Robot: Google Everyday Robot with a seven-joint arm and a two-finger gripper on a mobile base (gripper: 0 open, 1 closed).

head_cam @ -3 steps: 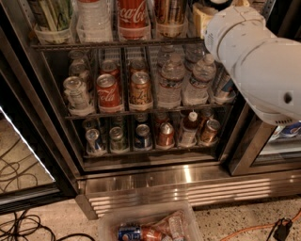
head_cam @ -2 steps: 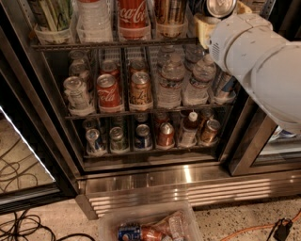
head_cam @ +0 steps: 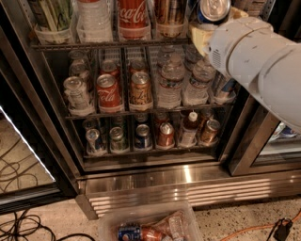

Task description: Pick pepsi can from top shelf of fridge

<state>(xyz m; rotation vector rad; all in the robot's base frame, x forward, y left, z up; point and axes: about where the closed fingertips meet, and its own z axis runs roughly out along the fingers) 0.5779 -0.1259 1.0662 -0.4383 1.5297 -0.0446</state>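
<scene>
Speckled flr [head_cam: 244,220], cables [head_cam: 21,222] btm-left.

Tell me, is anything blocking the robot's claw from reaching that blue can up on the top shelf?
Nothing visible does. The gripper is right at the pepsi can, at the right end of the top shelf. The white arm covers where they meet. The brown can stands to the left, not between.
</scene>
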